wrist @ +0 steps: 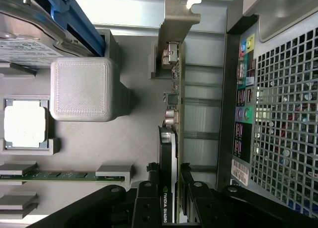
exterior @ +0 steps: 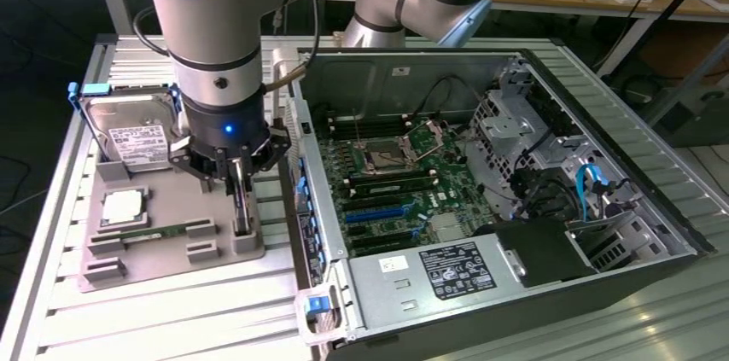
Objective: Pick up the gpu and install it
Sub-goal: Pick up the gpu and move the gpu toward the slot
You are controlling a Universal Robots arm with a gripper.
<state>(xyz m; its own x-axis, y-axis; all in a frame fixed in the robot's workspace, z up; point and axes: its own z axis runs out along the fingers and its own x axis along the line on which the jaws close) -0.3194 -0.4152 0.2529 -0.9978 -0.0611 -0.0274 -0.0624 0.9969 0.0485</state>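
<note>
On the grey tray (wrist: 134,138), the gripper (wrist: 169,173) clasps the NVIDIA-labelled gpu (wrist: 173,133).

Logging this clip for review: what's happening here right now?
A Universal Robots arm has its gripper down at the grey parts tray, beside the open computer case. Its fingers flank the gpu, an NVIDIA Quadro card standing on edge in the tray, and look closed on it. The card is not yet lifted. A hard drive, CPU and memory stick sit in the tray too.
</note>
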